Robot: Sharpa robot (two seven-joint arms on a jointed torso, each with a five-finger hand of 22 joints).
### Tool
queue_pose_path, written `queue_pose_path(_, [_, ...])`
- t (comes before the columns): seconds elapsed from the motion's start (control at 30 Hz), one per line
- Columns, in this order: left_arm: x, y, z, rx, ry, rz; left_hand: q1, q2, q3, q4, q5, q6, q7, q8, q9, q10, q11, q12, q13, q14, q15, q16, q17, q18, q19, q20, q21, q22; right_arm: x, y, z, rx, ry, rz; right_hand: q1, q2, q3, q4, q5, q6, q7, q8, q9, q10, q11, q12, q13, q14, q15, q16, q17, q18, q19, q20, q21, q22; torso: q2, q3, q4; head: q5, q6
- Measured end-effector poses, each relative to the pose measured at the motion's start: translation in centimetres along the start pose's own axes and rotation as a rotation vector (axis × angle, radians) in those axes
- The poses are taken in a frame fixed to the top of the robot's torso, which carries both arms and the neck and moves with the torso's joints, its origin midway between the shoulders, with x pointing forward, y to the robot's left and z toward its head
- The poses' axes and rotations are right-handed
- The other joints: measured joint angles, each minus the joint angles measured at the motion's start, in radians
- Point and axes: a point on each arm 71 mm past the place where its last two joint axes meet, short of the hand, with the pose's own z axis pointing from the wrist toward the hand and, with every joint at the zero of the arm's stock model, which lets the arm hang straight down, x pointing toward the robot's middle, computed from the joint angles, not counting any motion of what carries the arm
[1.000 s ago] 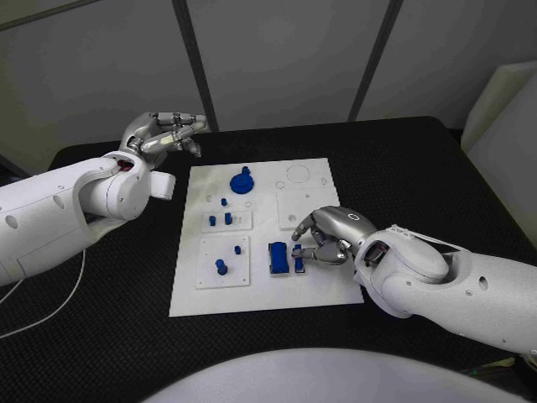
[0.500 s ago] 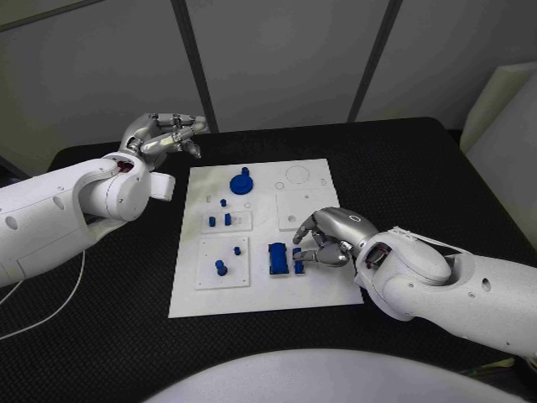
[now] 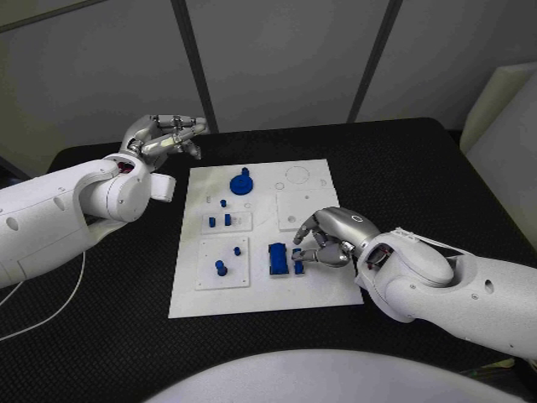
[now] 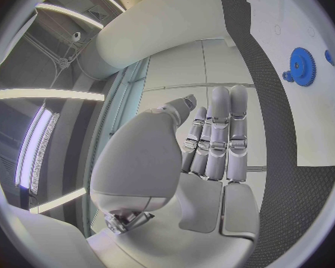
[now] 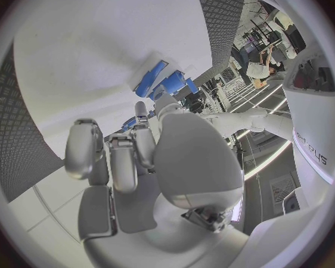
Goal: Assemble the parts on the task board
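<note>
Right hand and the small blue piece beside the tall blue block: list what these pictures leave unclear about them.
- Head view: the right hand covers part of the small blue piece; whether the fingers grip it or only touch it cannot be told.
- Right wrist view: the palm hides the fingertips, so the contact is hidden there too.
- Task board: the right hand hides the part beneath it.
</note>
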Motion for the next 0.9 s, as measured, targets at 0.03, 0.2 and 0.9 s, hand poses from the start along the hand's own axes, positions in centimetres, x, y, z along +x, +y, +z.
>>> queue_pose_path(0.03, [0.0,0.0,0.0,0.0,0.0,0.0,0.0,0.0,0.0,0.0,0.0,0.0,0.0,0.0,0.0,-0.001,-0.001,0.0,0.0,0.0,0.0,0.0,0.0,0.0,0.0,0.0,0.0,0.0,-0.01,0.02,-0.02,-0.001,-0.001,0.001,-0.014,0.0,-0.009,0.009,0.011,0.0,0.0,0.0,0.0,0.0,0.0,0.0,0.0,0.0,0.0,0.0,0.0,0.0,0.0,0.0,0.0,0.0,0.0,0.0,0.0,0.0,0.0])
queue_pose_path(0.2, [0.0,0.04,-0.01,-0.002,0.0,0.0,0.0,0.0,0.0,0.0,0.0,0.0,0.0,0.0,0.0,-0.002,-0.002,0.0,0.0,0.0,0.0,0.0,0.0,0.0,0.0,0.0,0.0,0.0,-0.04,-0.01,-0.12,0.0,-0.002,0.006,-0.074,0.019,-0.068,0.074,0.131,0.0,0.0,0.005,-0.004,0.002,-0.002,0.0,-0.001,0.0,0.0,0.0,0.0,0.0,0.0,0.0,0.0,0.0,0.0,0.0,0.0,0.0,0.0])
queue_pose_path(0.9, [-0.03,0.06,-0.04,-0.005,0.001,0.0,0.0,0.0,0.0,0.0,0.0,0.0,0.0,0.0,0.0,-0.002,-0.002,0.0,0.0,0.0,0.0,0.0,0.0,0.0,0.0,0.0,0.0,0.0,0.34,-0.42,0.01,0.017,0.043,0.002,-0.049,0.055,-0.098,0.092,0.174,0.004,-0.01,0.005,-0.009,0.001,-0.002,0.001,0.003,0.0,0.0,0.0,0.0,0.0,0.0,0.0,0.0,0.001,0.001,-0.0003,-0.0002,0.002,-0.004])
